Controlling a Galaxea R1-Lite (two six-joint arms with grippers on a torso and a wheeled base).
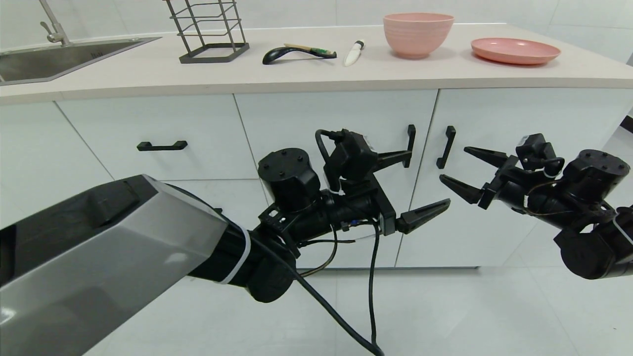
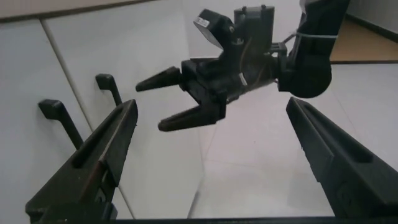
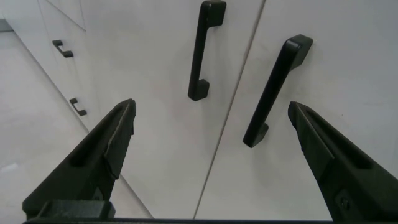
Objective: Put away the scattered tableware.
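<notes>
White kitchen, pale tiled floor (image 1: 445,306), white cabinet doors (image 1: 336,113) under a long light table (image 1: 148,74). Sink (image 1: 59,57) set into the table's left end. Black wire rack (image 1: 210,29) upright toward the far edge, left of centre. Just right of it a black spoon (image 1: 277,53) lies flat, and a wooden-handled piece (image 1: 309,49) with a green end rests against its handle. Small white utensil (image 1: 354,52) lies near them, apart, tip pointing to the front edge. Pink bowl (image 1: 418,33) upright near the far edge, right of centre. Pink plate (image 1: 515,50) flat toward the right end, apart from the bowl. Both my arms hang below the table's front edge, before the cabinet doors. Left end effector (image 1: 428,178): fingers spread wide, upper fingertip close to the paired vertical door handles (image 1: 411,138); contact cannot be judged. Right end effector (image 1: 453,163): fingers also spread, tips aimed at the same pair of handles, near but clear of them in the right wrist view. The two end effectors face each other, close together, not touching. A horizontal drawer handle (image 1: 162,145) sits farther left.
</notes>
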